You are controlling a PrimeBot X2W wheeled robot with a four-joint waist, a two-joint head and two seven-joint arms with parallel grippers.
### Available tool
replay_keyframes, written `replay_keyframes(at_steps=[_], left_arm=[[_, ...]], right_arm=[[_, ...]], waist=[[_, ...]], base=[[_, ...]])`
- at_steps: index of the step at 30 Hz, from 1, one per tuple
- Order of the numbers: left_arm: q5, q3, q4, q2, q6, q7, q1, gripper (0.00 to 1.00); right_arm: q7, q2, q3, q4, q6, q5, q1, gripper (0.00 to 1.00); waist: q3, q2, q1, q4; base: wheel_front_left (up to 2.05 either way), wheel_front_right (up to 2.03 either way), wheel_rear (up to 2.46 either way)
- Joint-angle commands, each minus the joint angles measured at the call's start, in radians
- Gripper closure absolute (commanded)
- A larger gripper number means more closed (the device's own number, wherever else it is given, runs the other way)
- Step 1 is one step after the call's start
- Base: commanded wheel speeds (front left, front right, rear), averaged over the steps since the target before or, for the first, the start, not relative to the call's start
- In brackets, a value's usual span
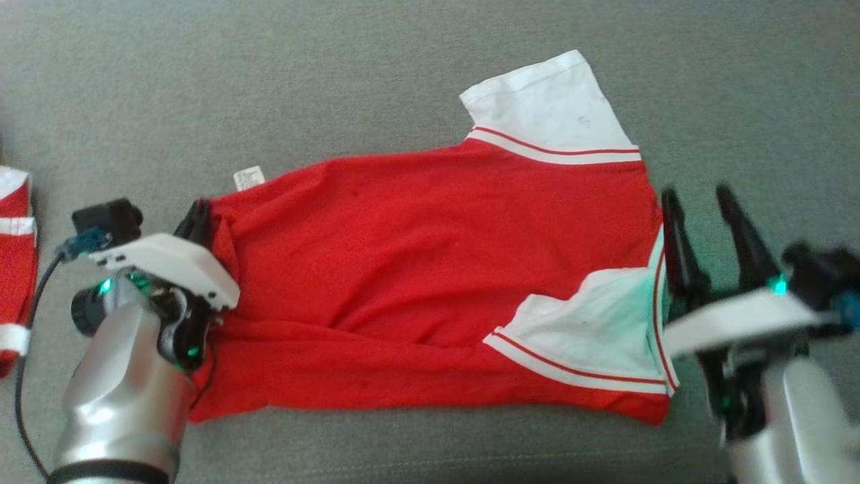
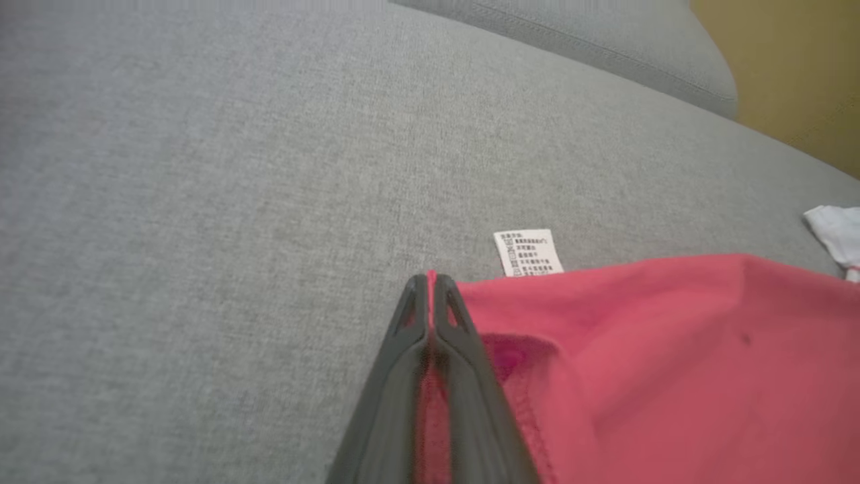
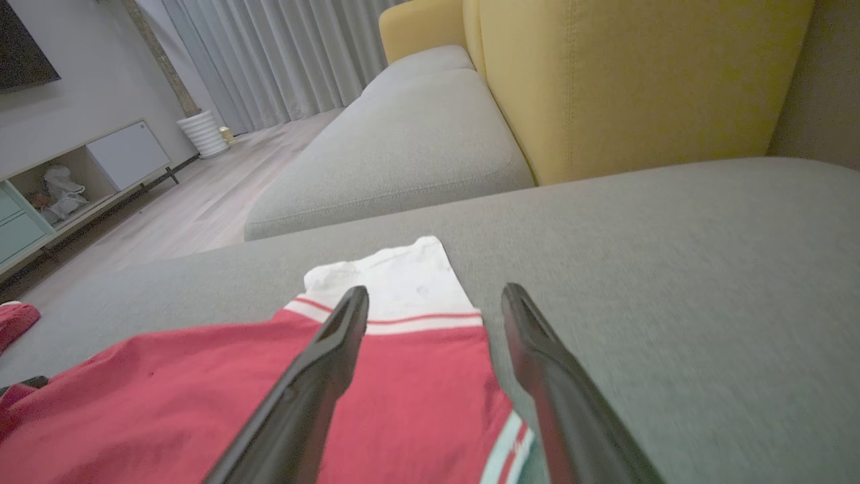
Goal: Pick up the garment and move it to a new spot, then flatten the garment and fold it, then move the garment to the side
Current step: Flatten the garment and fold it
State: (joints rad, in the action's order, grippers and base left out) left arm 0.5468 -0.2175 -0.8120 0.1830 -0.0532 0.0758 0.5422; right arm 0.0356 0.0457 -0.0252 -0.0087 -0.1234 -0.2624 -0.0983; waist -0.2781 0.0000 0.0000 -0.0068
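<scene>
grey sofa seat (image 3: 672, 269), yellow backrest (image 3: 638, 81) — pale wood floor (image 3: 195, 208), grey curtains (image 3: 282, 60).

I can find one piece of writing: a small white label (image 2: 529, 253) that sticks out from the edge of the red shirt (image 2: 672, 349) and lies on the grey cushion (image 2: 201, 202). It carries several short lines of dark print, but they are too small for me to read.
</scene>
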Motion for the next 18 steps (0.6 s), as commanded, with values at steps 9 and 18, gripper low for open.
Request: replay_keyframes(at_steps=[9,18], left_arm=[[-0.025,-0.022,0.036,-0.033,-0.026,0.066,0.160,1.00],[-0.028,-0.091,-0.012,-0.098,-0.056,0.104,0.277,1.00]], right_arm=[[0.045,0.103,-0.032,0.303,-0.007,-0.050,-0.425,0.00],[0.122,0.189,-0.107,0.716,-0.007,-0.016,-0.747,0.00]], waist=[[-0.103,0.0000,0.0000,0.101],[-0.192,0.0000,0.0000,0.189]], base=[[0.00,0.00,0.00],[0.00,0.00,0.00]])
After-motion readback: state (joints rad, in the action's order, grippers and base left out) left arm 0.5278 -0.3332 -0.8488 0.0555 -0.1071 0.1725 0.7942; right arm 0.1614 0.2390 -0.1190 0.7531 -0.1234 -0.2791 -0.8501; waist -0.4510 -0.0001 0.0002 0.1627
